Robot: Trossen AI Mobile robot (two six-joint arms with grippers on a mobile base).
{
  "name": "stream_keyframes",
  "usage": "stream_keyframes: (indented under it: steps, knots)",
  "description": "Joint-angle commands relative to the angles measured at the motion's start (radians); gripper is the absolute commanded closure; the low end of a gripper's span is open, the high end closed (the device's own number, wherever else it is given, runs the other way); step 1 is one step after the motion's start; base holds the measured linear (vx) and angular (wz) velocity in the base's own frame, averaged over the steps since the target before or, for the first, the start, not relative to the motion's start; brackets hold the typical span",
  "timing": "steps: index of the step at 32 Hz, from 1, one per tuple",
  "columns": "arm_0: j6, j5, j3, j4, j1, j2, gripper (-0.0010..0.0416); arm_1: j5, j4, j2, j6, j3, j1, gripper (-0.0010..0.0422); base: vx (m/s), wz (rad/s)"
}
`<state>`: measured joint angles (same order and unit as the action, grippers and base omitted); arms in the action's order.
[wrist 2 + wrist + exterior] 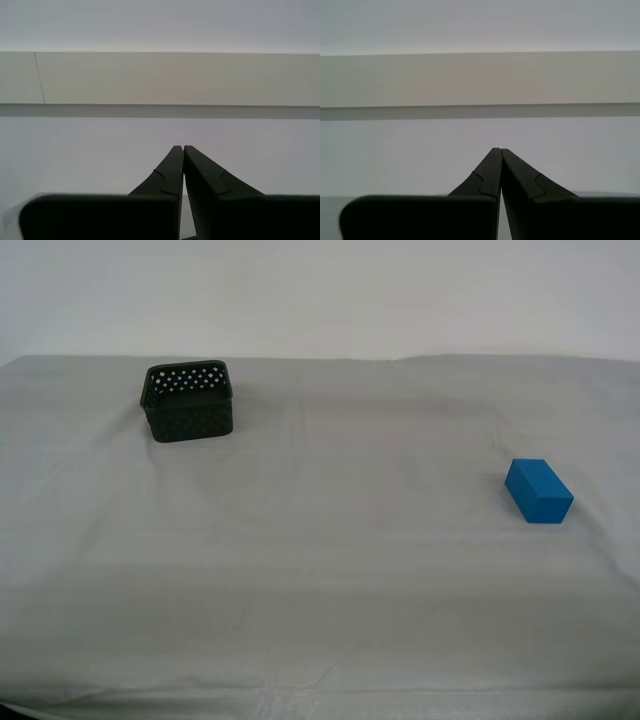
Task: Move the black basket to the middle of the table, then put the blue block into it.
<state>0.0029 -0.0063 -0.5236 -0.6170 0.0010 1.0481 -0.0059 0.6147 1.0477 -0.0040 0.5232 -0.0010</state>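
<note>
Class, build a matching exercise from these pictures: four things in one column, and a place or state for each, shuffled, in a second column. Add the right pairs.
1. small black perforated plastic basket
2. solid bright blue rectangular block
3. my first gripper
4. wrinkled grey-white cloth table

A. bears both things
B. far, on the exterior view's left
C. jaws together, holding nothing
D. on the exterior view's right

Pairs: 1-B, 2-D, 3-C, 4-A

**Basket and block lying well apart on table**

Black basket (pixel 190 402) is sitting upright, open top showing, perforated walls, toward the table's (pixel 320 580) far edge at the exterior view's left. Blue block (pixel 539 490) is lying flat, angled, well apart from the basket, toward the exterior view's right.
</note>
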Motion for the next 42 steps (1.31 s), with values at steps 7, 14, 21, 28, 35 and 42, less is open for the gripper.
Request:
stream_keyframes:
  steps: [7, 14, 21, 28, 35, 42]
  knots:
    - [0.001, 0.0, -0.001, -0.003, 0.0, 0.0, 0.0405, -0.001, 0.003, 0.0, 0.001, 0.0, 0.0, 0.0412, 0.0, 0.0]
    - [0.0, 0.0, -0.001, -0.003, 0.0, 0.0, 0.0405, -0.001, 0.003, 0.0, 0.001, 0.0, 0.0, 0.0412, 0.0, 0.0]
    - [0.001, 0.0, -0.001, 0.013, 0.0, 0.0, 0.0405, -0.01, -0.077, 0.001, -0.078, 0.023, 0.0, 0.0412, 0.0, 0.0]
    - [0.009, 0.0, -0.001, 0.101, 0.002, 0.0, 0.0405, -0.059, -0.431, 0.074, -0.089, 0.171, 0.0, 0.0412, 0.0, 0.0]
    - [0.032, 0.0, -0.001, 0.171, 0.004, 0.002, 0.0405, -0.03, -0.613, 0.296, -0.089, 0.329, 0.0, 0.0412, 0.0, 0.0]
    - [0.039, 0.0, -0.001, 0.215, 0.007, 0.002, 0.0405, 0.087, -0.64, 0.592, -0.093, 0.496, -0.001, 0.0412, 0.0, 0.0]
